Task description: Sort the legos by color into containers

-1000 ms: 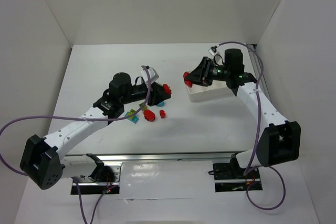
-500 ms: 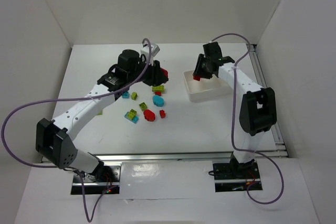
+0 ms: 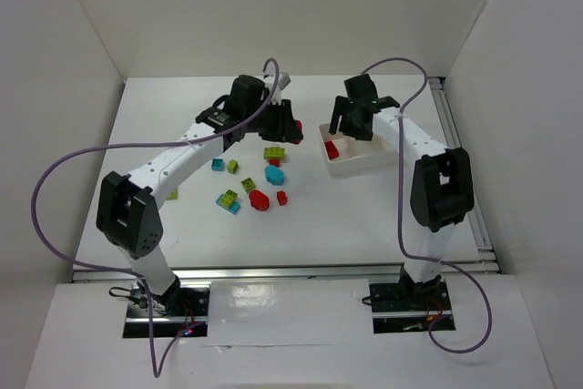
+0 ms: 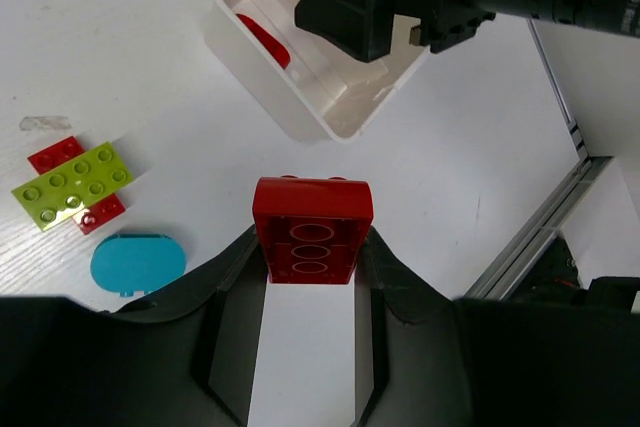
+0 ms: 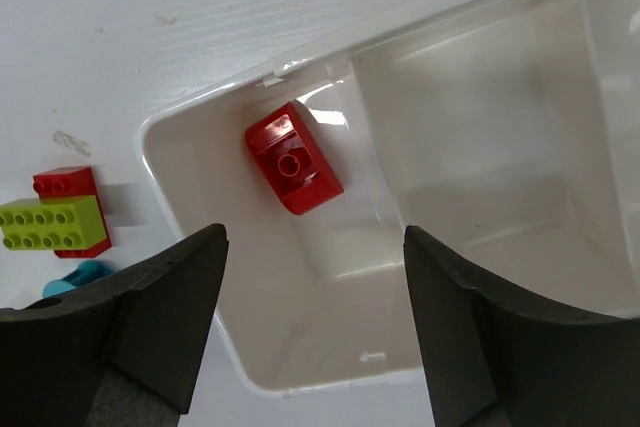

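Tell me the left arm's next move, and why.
Probably carry the held red brick over the tray compartment where a loose red brick lies: same colour, and the left gripper is shut on its brick. The right gripper hovers open there, so approach carefully.

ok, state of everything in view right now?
tray: end compartment holds one brick, next one bare
red brick in tray: loose, not gripped
right tool: open, empty, above tray
left tool: shut on held red brick
green-red stack: joined, on table
cyan brick: loose, on table
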